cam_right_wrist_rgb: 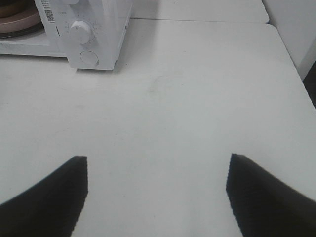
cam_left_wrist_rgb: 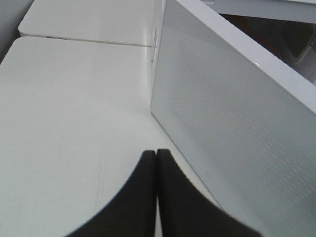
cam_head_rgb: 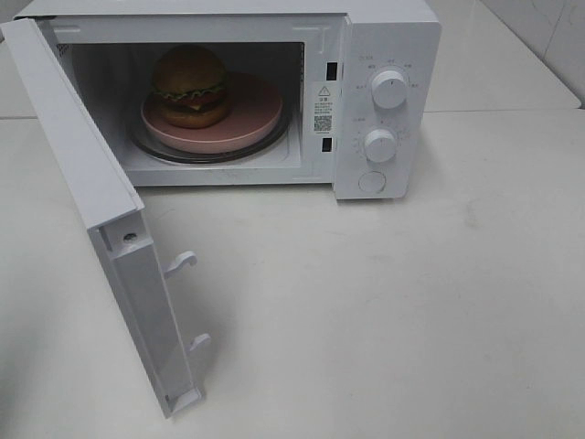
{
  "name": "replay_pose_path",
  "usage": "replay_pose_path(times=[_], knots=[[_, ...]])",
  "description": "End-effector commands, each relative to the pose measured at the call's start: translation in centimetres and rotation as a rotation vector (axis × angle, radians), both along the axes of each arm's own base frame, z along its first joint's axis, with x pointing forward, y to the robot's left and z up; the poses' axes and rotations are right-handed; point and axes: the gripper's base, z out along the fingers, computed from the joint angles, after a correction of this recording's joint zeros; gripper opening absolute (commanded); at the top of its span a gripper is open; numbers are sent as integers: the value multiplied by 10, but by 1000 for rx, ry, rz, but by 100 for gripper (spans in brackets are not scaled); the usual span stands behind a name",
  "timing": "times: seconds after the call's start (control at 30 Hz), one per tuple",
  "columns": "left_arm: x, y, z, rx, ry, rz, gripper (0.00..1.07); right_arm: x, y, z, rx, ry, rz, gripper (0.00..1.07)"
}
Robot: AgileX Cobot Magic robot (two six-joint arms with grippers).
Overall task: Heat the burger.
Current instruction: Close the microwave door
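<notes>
A white microwave point(cam_head_rgb: 388, 46) was seen at the far side of the white surface point(cam_head_rgb: 393, 311). Its door point(cam_head_rgb: 78, 165) was swung wide open on the left, with its free edge turned toward the near side. The burger point(cam_head_rgb: 189, 85) was found inside the microwave, set upright on a pink plate point(cam_head_rgb: 251, 123). It was placed on the left part of the plate, not in the middle. The plate was carried by a glass tray point(cam_head_rgb: 219, 155) on the microwave floor. On the right panel an upper knob point(cam_head_rgb: 390, 91) was seen above a lower knob point(cam_head_rgb: 379, 144), and a round button point(cam_head_rgb: 372, 181) was seen under both.

The left claw point(cam_left_wrist_rgb: 156, 160) was held over the surface, close to the outer face of the open door. Its two dark fingers were pressed together, and nothing was held between them.

The right claw point(cam_right_wrist_rgb: 157, 163) was held over the bare surface, nearer than the microwave and to its right. Its fingers were spread wide apart, and nothing was held.
</notes>
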Motion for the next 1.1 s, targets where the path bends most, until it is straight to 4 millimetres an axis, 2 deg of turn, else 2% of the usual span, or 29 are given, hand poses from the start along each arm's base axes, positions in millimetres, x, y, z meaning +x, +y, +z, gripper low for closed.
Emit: replay_pose_path(times=[0.03,0.07,0.13,0.17,0.33,0.37,0.5,0.53,0.6,0.63,0.97,1.1], knots=[[13,2,3,-13,-40,14,0,-4,0,0,7,-34,-7,75],[23,3,3,8,-49,9,0,-4,0,0,7,-34,-7,75],[27,3,3,28,-54,3,0,-4,0,0,7,-34,-7,75],[36,5,2,63,-66,-6,0,-4,0,0,7,-34,-7,75],[50,7,0,74,-99,9,0,-4,0,0,7,-34,-7,75],[54,9,-6,60,-124,36,0,-4,0,0,7,-34,-7,75],[56,14,-20,57,-173,90,0,-4,0,0,7,-34,-7,75],[55,17,-32,50,-194,128,0,-4,0,0,7,-34,-7,75],[55,18,-36,44,-207,147,0,-4,0,0,7,-34,-7,75],[53,21,-45,46,-250,190,0,-4,0,0,7,-34,-7,75],[47,28,-63,85,-338,260,0,-4,0,0,7,-34,-7,75],[56,27,-67,128,-351,225,0,-4,0,0,7,-34,-7,75]])
